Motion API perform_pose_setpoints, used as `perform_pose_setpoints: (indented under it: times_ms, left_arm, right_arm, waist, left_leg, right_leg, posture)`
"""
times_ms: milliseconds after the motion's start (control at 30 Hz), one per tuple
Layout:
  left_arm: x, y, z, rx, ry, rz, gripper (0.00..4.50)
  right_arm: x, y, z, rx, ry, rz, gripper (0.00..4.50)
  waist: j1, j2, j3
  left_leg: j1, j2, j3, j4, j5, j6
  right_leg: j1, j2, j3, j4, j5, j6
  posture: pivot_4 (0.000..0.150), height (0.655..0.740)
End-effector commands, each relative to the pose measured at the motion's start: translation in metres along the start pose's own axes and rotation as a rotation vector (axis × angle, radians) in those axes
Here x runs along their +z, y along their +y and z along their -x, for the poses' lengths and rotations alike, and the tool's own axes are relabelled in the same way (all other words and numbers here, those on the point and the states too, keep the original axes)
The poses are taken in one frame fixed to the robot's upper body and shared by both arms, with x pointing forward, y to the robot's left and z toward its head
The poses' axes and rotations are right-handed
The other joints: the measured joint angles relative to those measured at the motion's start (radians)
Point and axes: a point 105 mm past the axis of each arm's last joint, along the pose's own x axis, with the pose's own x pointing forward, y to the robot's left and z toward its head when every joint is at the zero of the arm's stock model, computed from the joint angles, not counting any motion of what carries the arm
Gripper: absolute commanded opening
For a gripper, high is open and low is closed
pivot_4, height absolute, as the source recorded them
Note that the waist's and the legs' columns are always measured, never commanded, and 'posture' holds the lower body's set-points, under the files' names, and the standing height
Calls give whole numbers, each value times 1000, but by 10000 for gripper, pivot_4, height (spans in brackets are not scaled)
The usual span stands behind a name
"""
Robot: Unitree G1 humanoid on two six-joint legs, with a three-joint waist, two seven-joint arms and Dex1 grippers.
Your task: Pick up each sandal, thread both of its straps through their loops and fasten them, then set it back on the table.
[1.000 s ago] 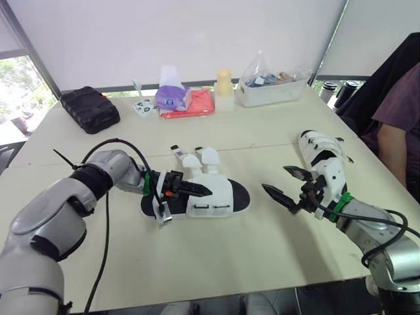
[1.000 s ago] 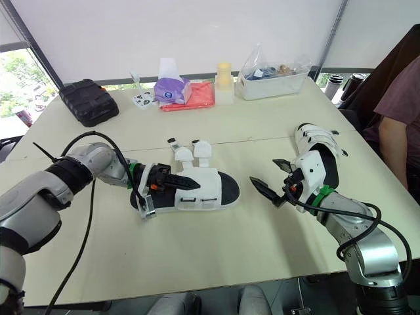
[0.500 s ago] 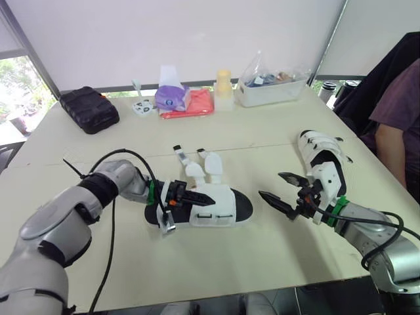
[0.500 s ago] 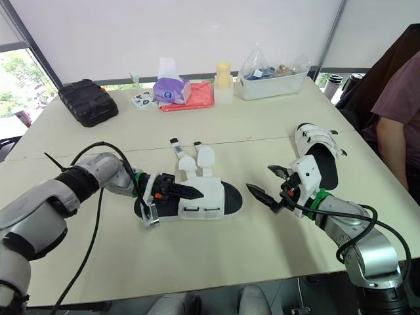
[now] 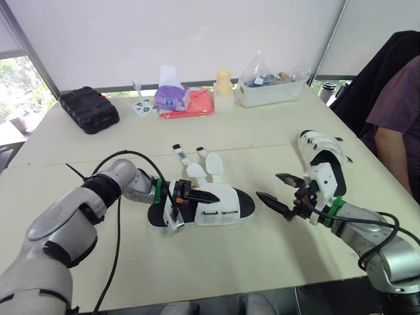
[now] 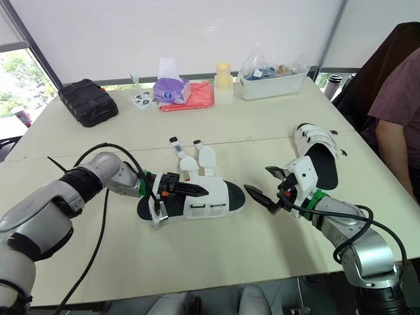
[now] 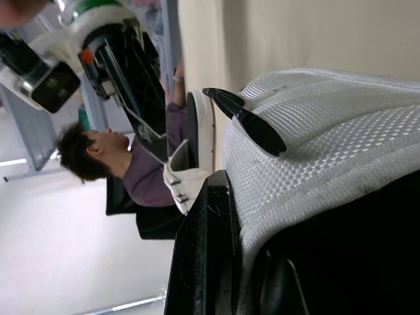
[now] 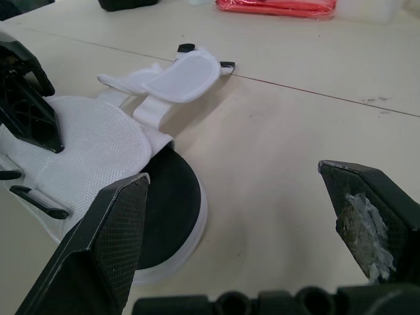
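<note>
Bright, diffuse daylight, probably from the window (image 5: 14,85), lays soft shadows across the pale table (image 5: 262,131).

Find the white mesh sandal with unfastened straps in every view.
Left eye view: white mesh sandal at table centre.
Right eye view: centre too.
Left wrist view: close, within left gripper's grip.
Right wrist view: beyond right gripper.
Shared landmark: left gripper clamping it.
</note>
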Motion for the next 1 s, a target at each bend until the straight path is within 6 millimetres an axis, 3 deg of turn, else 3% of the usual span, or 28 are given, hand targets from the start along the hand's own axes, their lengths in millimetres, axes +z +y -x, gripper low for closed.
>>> perform_pose_setpoints:
  times_ms: [33,300,767,867,1000]
  left_arm:
    - [-15,9,4,27,66,-31,369]
    - [-29,6,6,-11,102,-74,369]
    - [-26,0,5,-22,66,-76,369]
    - [-25,0,6,-17,65,-66,10800]
    - [-24,0,6,-15,65,-63,30643]
  right_arm:
    - [13,0,-1,-4,-42,36,45000]
    - [14,-1,-3,-17,-50,42,45000]
    - [11,2,-5,-15,-52,31,45000]
    - [11,3,-6,-14,-51,30,45000]
    - [9,2,-7,-14,-49,30,45000]
  waist:
    - [1,0,0]
    - [-1,-1,-1]
    - [0,-1,-1]
    - [0,-1,-1]
    - [0,-1,-1]
  left_leg:
    - [1,0,0,0,0,0]
    - [1,0,0,1,0,0]
    - [1,0,0,1,0,0]
    - [1,0,0,1,0,0]
    - [1,0,0,1,0,0]
  right_leg:
    - [1,0,0,0,0,0]
    - [1,0,0,1,0,0]
    - [1,0,0,1,0,0]
    - [1,0,0,1,0,0]
    - [1,0,0,1,0,0]
  posture:
    - [1500,7400]
    - [1500,7400]
    - [1500,7400]
    - [1500,7400]
    - [1500,7400]
